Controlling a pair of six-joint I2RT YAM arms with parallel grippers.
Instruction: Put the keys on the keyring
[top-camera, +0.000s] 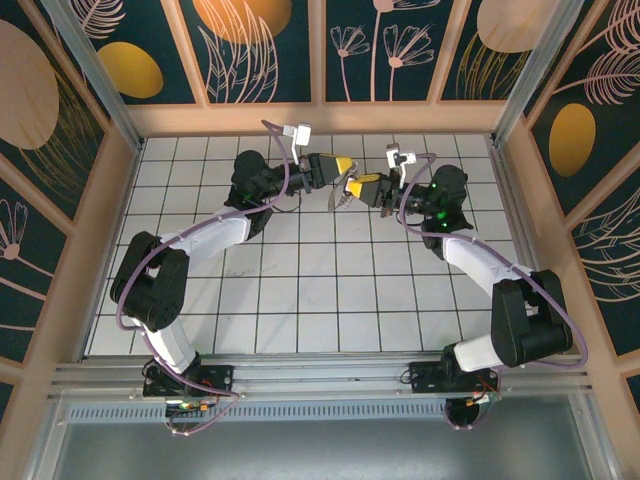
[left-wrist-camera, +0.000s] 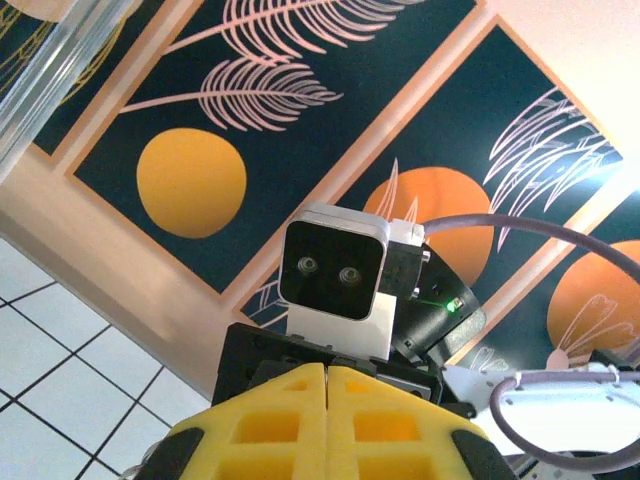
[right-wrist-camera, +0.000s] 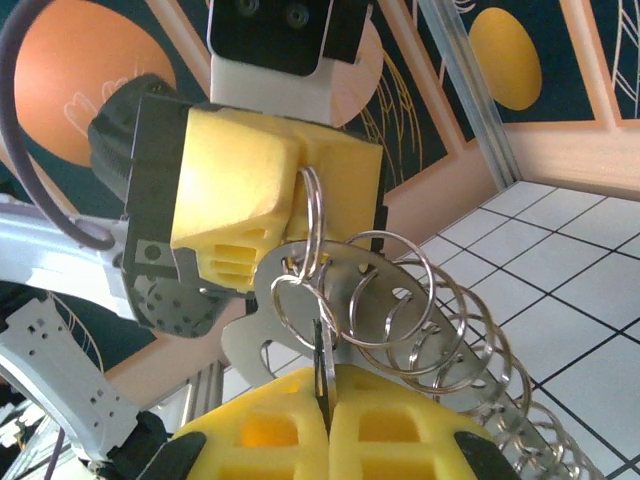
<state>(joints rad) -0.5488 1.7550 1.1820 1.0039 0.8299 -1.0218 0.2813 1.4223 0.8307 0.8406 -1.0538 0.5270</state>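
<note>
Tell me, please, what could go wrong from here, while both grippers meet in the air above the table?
1. The left gripper pinches only one wire ring of the keyring. The hanging coil of rings may drag it loose, and everything would drop to the tiled table.
2. The right gripper holds a thin metal piece by its edge. It may twist or slip if pushed against the ring.

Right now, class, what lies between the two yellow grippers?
The keyring, a bunch of silvery loops with a flat metal plate, lies between the left gripper and right gripper; the right wrist view shows it.
</note>
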